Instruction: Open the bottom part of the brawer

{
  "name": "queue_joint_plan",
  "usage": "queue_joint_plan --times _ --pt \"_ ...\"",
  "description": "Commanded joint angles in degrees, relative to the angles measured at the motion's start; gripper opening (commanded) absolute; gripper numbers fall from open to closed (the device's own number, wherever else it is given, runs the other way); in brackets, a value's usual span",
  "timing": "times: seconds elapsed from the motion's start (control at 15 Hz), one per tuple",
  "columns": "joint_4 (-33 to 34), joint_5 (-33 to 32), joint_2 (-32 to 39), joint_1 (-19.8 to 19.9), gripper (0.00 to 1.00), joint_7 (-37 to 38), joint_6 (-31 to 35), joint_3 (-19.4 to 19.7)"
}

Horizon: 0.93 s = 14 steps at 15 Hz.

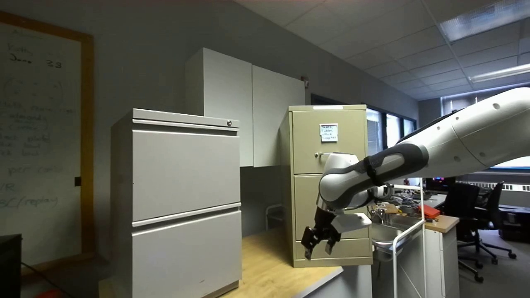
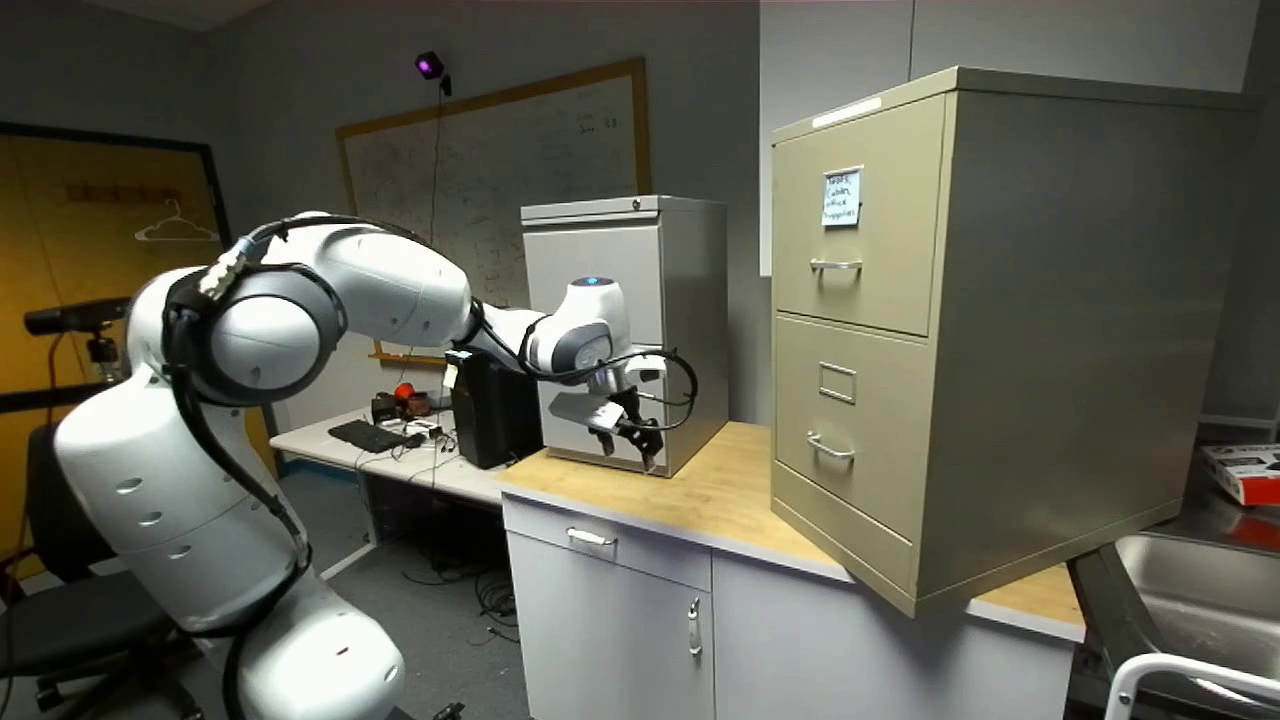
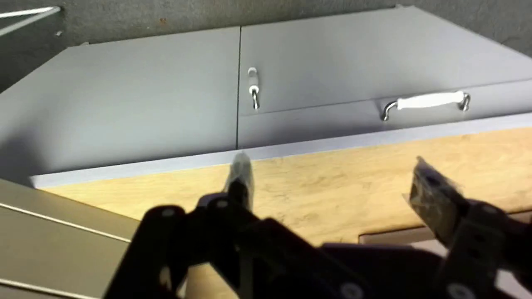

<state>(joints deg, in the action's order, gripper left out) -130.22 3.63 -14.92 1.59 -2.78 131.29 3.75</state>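
Near the front of the wooden counter (image 2: pixel 715 490): gripper (image 1: pixel 318 253), jaws spread wide, empty. At one counter end, overhanging the front: beige filing cabinet (image 2: pixel 990 340), apart from gripper, lower drawer (image 2: pixel 850 415) closed. At counter's opposite end: grey cabinet (image 1: pixel 186 178), closed.

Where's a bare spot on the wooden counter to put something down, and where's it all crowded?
There's bare wood on the counter between the grey cabinet and the beige cabinet; the open claw hangs near there. A small bare corner also shows between the beige cabinet and the sink. It's crowded on the white desk, around the black computer and keyboard.
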Motion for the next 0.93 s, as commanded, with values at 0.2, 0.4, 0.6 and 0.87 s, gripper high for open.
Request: queue_joint_plan --times 0.2,0.4,0.6,0.87 --pt "1.5 7.2 -0.5 3.5 1.0 -0.8 7.1 6.1" --pt "2.9 14.1 -0.9 4.2 1.0 -1.8 8.1 9.7" --pt "3.9 24.9 -0.8 3.4 1.0 -6.6 11.3 14.1" --pt "6.8 41.9 1.1 1.7 1.0 -17.3 15.2 19.0"
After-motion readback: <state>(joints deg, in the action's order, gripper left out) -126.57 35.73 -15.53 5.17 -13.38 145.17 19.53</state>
